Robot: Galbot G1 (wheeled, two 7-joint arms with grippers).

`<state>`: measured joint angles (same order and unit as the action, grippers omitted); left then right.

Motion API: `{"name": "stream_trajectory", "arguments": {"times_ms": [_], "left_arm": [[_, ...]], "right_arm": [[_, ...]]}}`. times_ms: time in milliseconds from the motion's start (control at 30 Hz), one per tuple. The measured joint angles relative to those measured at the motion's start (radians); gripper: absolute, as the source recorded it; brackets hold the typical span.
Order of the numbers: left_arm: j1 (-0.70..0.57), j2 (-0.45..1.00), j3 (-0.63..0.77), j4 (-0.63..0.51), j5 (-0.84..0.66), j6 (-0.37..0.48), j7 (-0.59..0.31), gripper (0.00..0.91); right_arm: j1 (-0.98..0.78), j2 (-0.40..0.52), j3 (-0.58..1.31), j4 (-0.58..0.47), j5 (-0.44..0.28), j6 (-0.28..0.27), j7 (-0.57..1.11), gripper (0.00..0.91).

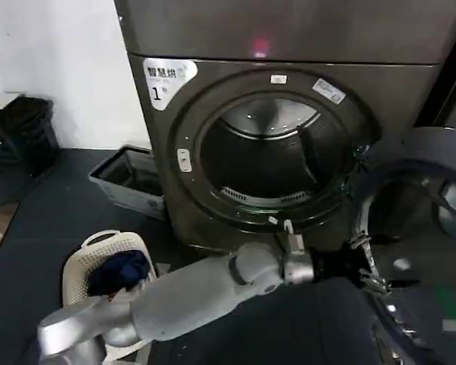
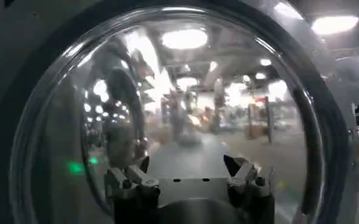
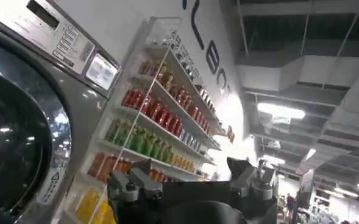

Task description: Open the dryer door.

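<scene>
- The dryer door [image 1: 418,228], a large round door with a chrome rim and a dark glass centre, stands swung wide open at the right side of the grey front-loading dryer [image 1: 289,84], and the round drum opening [image 1: 273,152] is exposed.
- The left gripper [image 1: 357,266], on a silver-grey arm reaching across from the lower left of the head view, sits at the inner edge of the open door, low down and just beside its rim.
- In the left wrist view the left gripper [image 2: 188,176] has its two dark fingers [image 2: 133,179] spread apart with nothing between them; the domed glass of the dryer door [image 2: 185,79] lies close ahead of them and reflects ceiling lights.
- In the right wrist view the right gripper [image 3: 191,182] is raised with its fingers apart and empty, near a neighbouring grey machine [image 3: 39,91] and a wall shelf of coloured bottles [image 3: 155,115].
- A white laundry basket [image 1: 110,262] holding dark blue cloth stands on the dark floor [image 1: 53,220] left of the dryer, well apart from the door.
</scene>
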<state>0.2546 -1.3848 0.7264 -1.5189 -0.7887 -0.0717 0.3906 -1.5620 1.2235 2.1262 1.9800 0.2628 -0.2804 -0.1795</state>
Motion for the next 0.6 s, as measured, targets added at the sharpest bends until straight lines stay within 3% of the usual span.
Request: {"name": "stream_trajectory", "arguments": {"times_ms": [600], "left_arm": [[-0.047, -0.129, 0.016, 0.158, 0.029, -0.038, -0.097, 0.907]], "right_arm": [[-0.002, -0.024, 0.041, -0.031, 0.0, 0.006, -0.001, 0.907]]}}
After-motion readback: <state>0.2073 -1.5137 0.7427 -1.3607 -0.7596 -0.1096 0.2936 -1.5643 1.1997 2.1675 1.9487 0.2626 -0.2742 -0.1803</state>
